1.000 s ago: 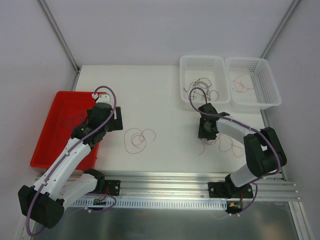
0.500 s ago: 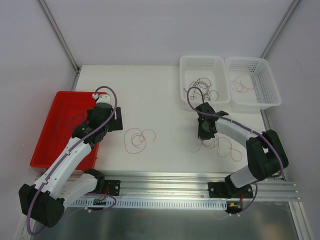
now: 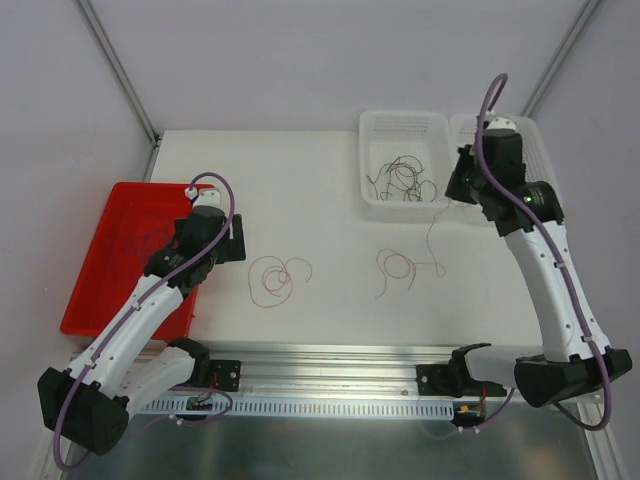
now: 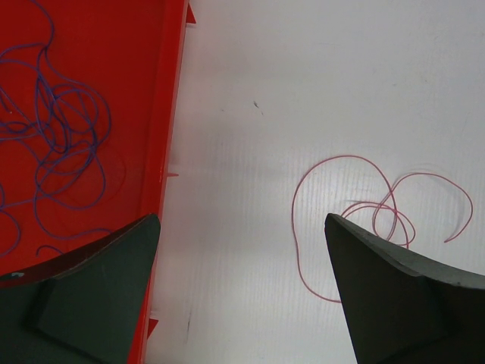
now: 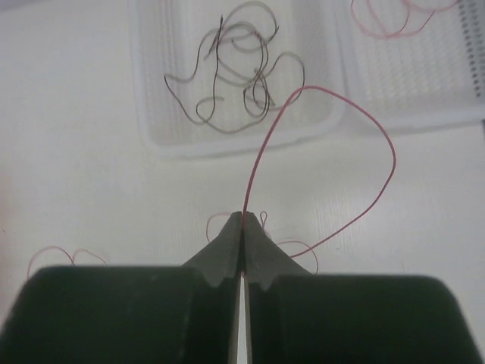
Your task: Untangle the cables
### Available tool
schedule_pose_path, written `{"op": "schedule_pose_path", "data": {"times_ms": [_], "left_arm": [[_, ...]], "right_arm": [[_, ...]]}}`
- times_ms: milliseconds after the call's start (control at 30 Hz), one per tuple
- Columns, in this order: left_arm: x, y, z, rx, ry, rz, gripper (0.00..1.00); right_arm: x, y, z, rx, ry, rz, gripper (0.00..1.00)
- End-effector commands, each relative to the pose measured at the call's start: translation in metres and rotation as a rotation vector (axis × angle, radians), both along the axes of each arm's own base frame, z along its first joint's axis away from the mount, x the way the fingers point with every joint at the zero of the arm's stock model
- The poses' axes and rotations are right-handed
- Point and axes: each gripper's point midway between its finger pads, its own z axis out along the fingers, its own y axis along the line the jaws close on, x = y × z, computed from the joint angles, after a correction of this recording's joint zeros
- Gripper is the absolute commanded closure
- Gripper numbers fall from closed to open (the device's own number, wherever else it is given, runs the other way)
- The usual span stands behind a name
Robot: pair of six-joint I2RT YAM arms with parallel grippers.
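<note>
Right gripper (image 5: 242, 224) is up high now, pads pressed together on one pink-red cable (image 5: 393, 159). The strand arcs away ahead of the fingers, then drops back toward the table (image 3: 300, 180). Just ahead of that hand lies the near rim of the left basket (image 3: 365, 160), with dark cables (image 3: 405, 178) curled inside. The right basket (image 3: 545, 200), with pink-red strands (image 5: 386, 23), sits ahead and to its right. Below and behind the hand is open white table, where the strand's lower end lies in small loops.

Half a second ago this arm was low on the table, right at those loops — it has since lifted and swung toward the baskets.

Left gripper (image 4: 242, 227) has not moved, fingers spread wide and holding nothing. The red tray (image 3: 100, 300) wall runs just ahead of its left finger, purple cables (image 4: 61, 144) beyond it. Near its right finger lies a looped red cable (image 4: 364, 212) — the table there is open.
</note>
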Motion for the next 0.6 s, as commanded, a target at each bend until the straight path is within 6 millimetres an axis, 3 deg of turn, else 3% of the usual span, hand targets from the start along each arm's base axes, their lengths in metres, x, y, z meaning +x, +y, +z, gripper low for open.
{"op": "schedule_pose_path", "data": {"times_ms": [0,33,100,167,200,300,333,367,400,467,567], "left_arm": [[0.002,0.003,0.004,0.003,-0.027,0.005,0.09],[0.003,0.003,0.004,0.003,-0.027,0.005,0.09],[0.002,0.003,0.004,0.0,-0.028,0.004,0.09],[0.002,0.003,0.003,-0.001,-0.024,0.005,0.08],[0.003,0.002,0.003,-0.001,-0.024,0.002,0.08],[0.003,0.0,0.002,-0.006,-0.019,-0.005,0.08],[0.003,0.0,0.002,-0.007,-0.017,-0.007,0.09],[0.003,-0.001,0.0,-0.007,-0.013,-0.009,0.09],[0.003,-0.001,0.0,-0.007,-0.011,-0.008,0.09],[0.003,0.0,-0.002,-0.004,-0.004,-0.007,0.08],[0.003,0.0,-0.006,0.002,0.01,-0.007,0.09]], "right_arm": [[0.001,-0.025,0.052,-0.029,-0.089,-0.019,0.99],[0.009,-0.033,0.064,-0.019,-0.112,-0.044,0.99],[0.018,-0.039,0.111,-0.015,-0.237,-0.041,0.99],[0.031,-0.047,0.132,-0.034,-0.3,-0.048,0.99],[0.036,-0.051,0.158,-0.031,-0.381,-0.061,0.99],[0.066,-0.072,0.174,-0.03,-0.441,-0.111,0.99],[0.074,-0.086,0.173,-0.037,-0.446,-0.142,0.99],[0.085,-0.086,0.177,-0.031,-0.475,-0.138,0.99],[0.1,-0.095,0.163,-0.038,-0.447,-0.146,0.99],[0.118,-0.115,0.159,-0.048,-0.471,-0.187,0.99],[0.149,-0.14,0.126,-0.079,-0.428,-0.23,0.99]]}}
